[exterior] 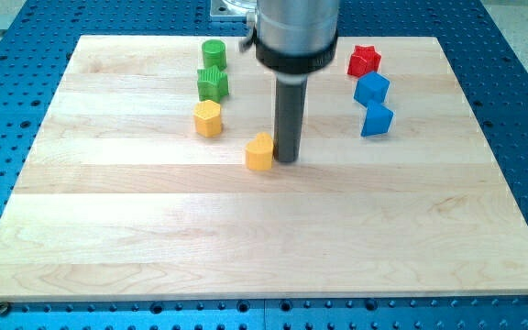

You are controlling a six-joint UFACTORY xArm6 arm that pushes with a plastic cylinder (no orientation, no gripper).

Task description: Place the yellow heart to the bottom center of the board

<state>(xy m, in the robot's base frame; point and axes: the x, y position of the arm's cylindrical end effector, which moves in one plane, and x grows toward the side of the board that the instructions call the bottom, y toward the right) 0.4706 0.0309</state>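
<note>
My tip [287, 159] touches the yellow heart [259, 152].

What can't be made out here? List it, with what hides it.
- Camera view: whether my tip touches the yellow heart; too close to tell.
- The arm above the rod: cut off by the view's top.
- Board behind the rod's housing: hidden by it.

- My tip [287, 159] touches the yellow heart [260, 152] on its right.
- Toward the view's bottom, bare board [264, 238].
- Yellow hexagon [208, 118] stands near, upper left.
</note>
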